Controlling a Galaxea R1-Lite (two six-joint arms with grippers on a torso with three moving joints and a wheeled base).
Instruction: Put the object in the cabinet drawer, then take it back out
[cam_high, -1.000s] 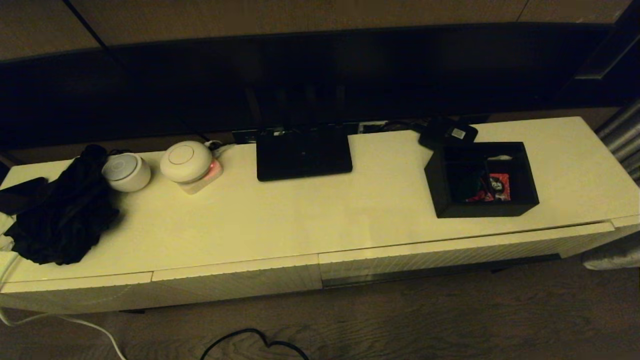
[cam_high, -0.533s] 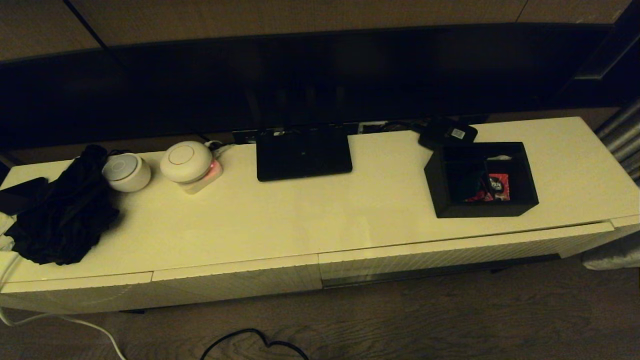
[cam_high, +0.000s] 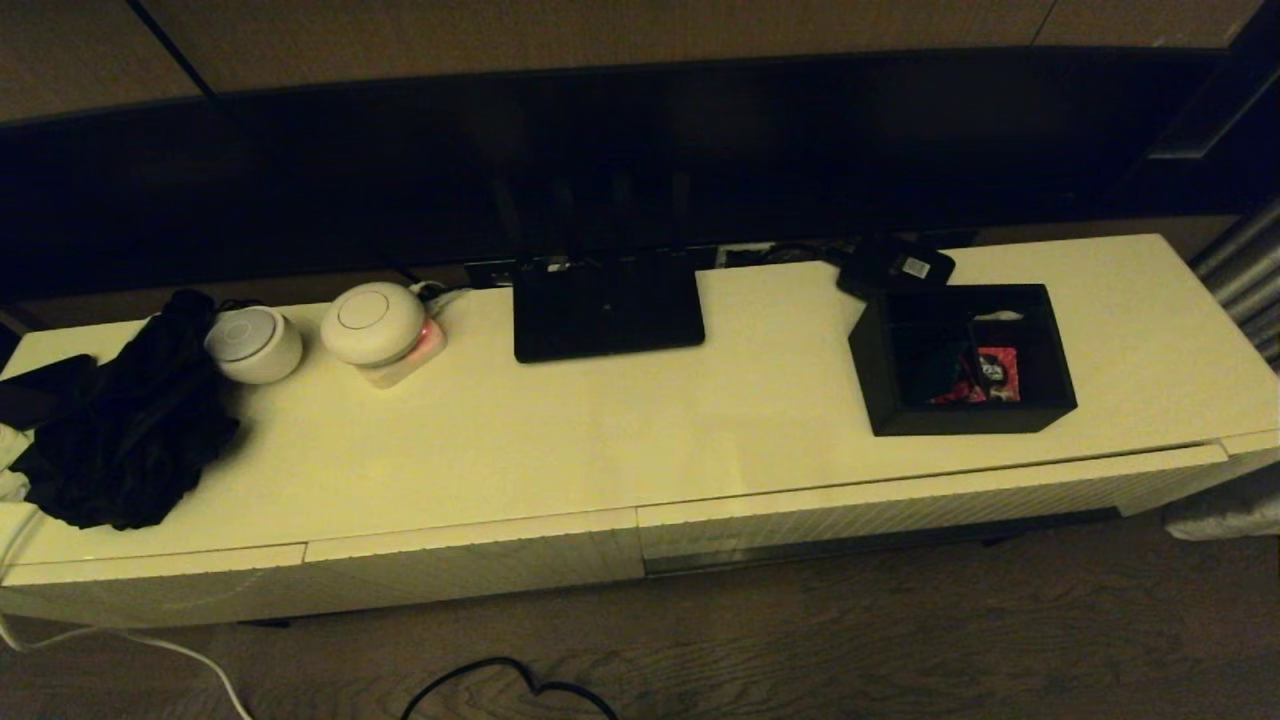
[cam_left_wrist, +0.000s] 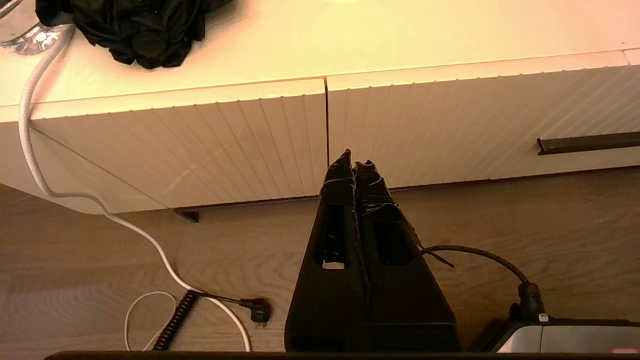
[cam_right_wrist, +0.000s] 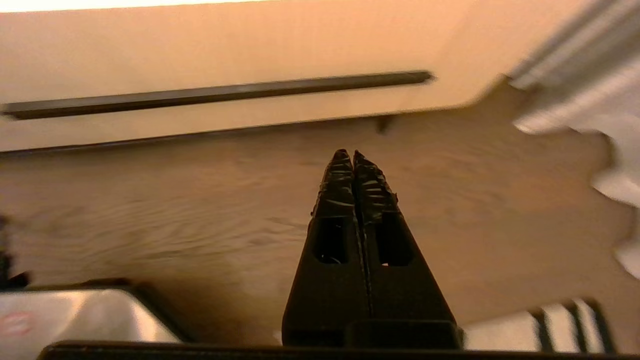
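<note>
1. The organiser box (cam_high: 962, 358) sits upright, open top up, on the cabinet top (cam_high: 620, 430) at its right end, above the closed drawer (cam_high: 930, 510).
2. A small black device (cam_high: 897, 268) touches its far corner; the router (cam_high: 606, 306) lies well apart.
3. Left gripper (cam_left_wrist: 354, 164) and right gripper (cam_right_wrist: 348, 153): jaws pressed together, empty, low before the cabinet.

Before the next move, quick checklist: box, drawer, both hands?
1. Black organiser box upright on the cabinet top, right end: ok.
2. Red packets in the box: ok.
3. Cabinet drawer closed or only slightly ajar, no interior showing, so not ready to take the box: not ok.
4. Right hand shut and empty, low in front of the cabinet above the floor: ok.
5. Left hand shut, parked low before the ribbed fronts: ok.
6. Router well clear of the box: ok.
</note>
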